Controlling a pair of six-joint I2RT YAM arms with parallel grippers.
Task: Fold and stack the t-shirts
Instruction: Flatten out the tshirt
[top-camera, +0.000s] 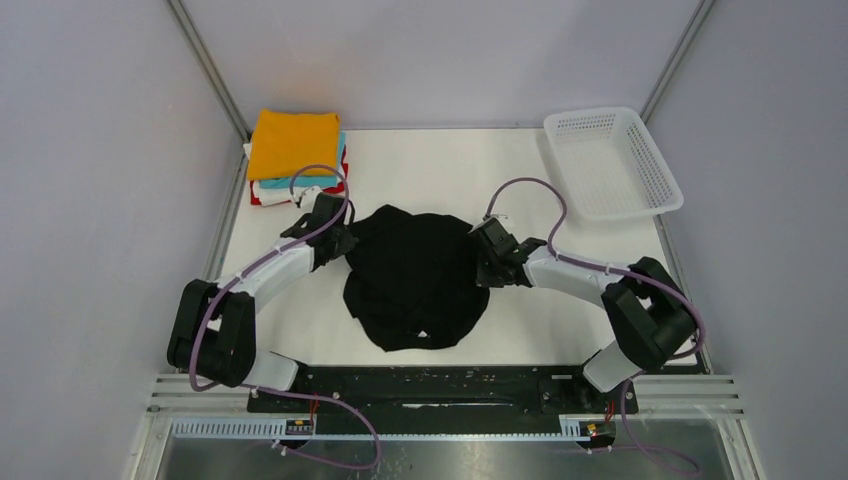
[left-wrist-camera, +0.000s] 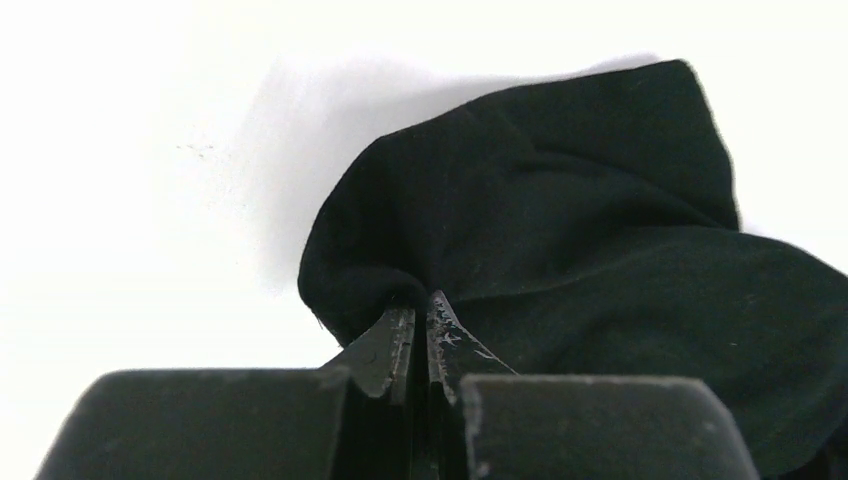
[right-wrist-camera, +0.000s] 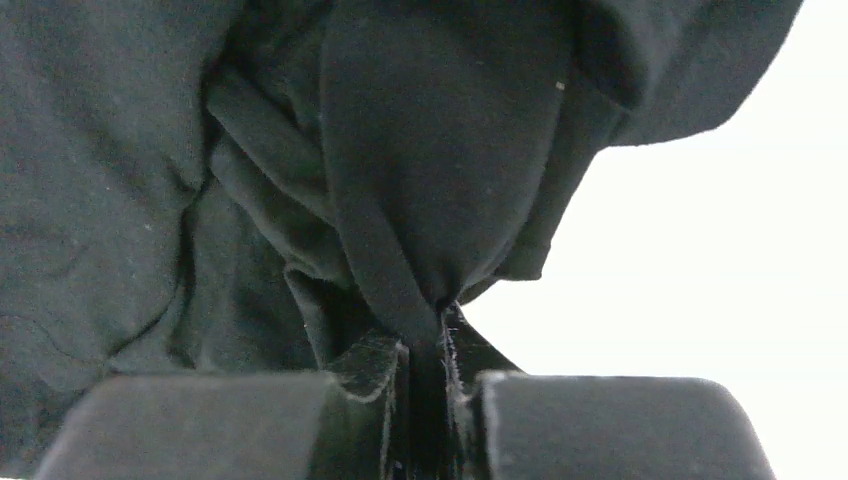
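Left arm (top-camera: 262, 275) reaching forward and inward, right arm (top-camera: 575, 275) mirroring it, left gripper (left-wrist-camera: 420, 310) jaws closed pinching black shirt (top-camera: 415, 275) edge, right gripper (right-wrist-camera: 440, 325) likewise clamped on its opposite side

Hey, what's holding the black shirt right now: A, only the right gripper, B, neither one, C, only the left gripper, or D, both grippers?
D: the left gripper and the right gripper are each shut on a pinch of the black t-shirt, as both wrist views show.
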